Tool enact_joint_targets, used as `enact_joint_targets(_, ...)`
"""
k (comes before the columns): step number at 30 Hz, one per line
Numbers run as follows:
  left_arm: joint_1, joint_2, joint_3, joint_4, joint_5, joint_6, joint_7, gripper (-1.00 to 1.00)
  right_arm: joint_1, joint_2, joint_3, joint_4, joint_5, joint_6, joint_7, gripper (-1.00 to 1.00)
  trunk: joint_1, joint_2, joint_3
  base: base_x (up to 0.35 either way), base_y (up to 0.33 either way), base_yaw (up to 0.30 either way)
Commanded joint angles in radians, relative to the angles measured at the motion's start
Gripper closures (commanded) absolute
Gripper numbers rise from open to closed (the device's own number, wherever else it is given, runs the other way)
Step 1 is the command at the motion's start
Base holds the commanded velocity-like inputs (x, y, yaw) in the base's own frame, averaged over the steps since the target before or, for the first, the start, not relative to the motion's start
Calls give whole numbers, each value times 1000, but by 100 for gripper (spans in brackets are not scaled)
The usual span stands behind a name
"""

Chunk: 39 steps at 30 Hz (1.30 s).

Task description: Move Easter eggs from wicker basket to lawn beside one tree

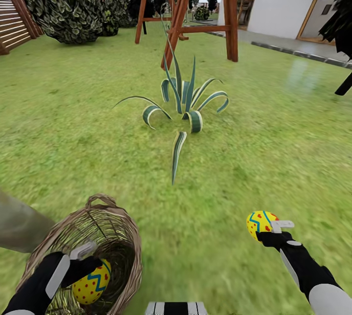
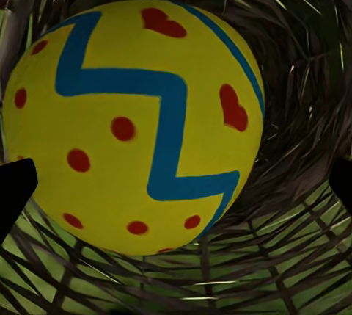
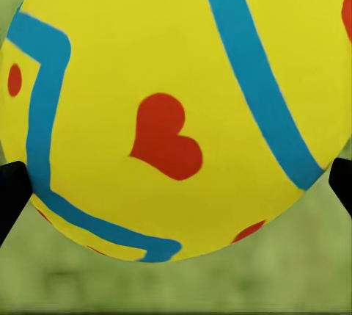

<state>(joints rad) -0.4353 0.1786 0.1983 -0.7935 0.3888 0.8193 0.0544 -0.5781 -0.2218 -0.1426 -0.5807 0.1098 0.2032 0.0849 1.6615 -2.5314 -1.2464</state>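
Jaws: one egg gripped, left's (image 1: 91,283) not yet gripped inside one basket (image 1: 49,246), right's (image 1: 261,223) aloft.

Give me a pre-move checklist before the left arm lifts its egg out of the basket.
1. Right gripper holding its egg: ok, egg sits between the fingers, above the grass.
2. Left gripper around the egg in the basket: ok, fingertips flank it in the left wrist view; firm contact not yet.
3. Basket steady: ok, it stands upright with its opening facing up.
4. Third egg located: cannot tell.
5. Lift path: ok, nothing above the basket opening.
6. Tree for drop-off picked: cannot tell; ahead are a striped plant and a swing frame.
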Motion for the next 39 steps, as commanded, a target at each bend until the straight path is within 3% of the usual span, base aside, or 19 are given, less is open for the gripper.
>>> enact_joint_targets(1, 0, -2, 1, -1, 10, 4, 5, -100, 0, 1, -6, -2, 10, 5, 9, 100, 0, -1, -5, 0, 0, 0)
enact_joint_targets(15, 0, -5, 1, -4, 12, -23, 1, -100, 0, -2, -9, -55, 9, 7, 10, 100, 6, -4, -59, 0, 0, 0)
enact_joint_targets(17, 0, -5, 1, -4, 12, -26, 1, -100, 0, 0, -8, -109, 8, 13, 10, 100, 7, -4, -67, 0, 0, 0)
enact_joint_targets(25, 0, -6, 1, -4, 12, -45, 1, -100, 0, 37, -7, -122, 10, 12, 9, 100, 11, -6, -98, 0, 0, 0)
enact_joint_targets(32, 0, -10, -2, -4, 12, -45, -1, -100, 0, 40, -7, -119, 10, 12, 9, 100, 11, -6, -98, 0, 0, 0)
enact_joint_targets(39, 0, -13, -2, -4, 14, -45, -4, -100, 0, 39, -8, -100, 12, 10, 9, 100, 13, -7, -113, 0, 0, 0)
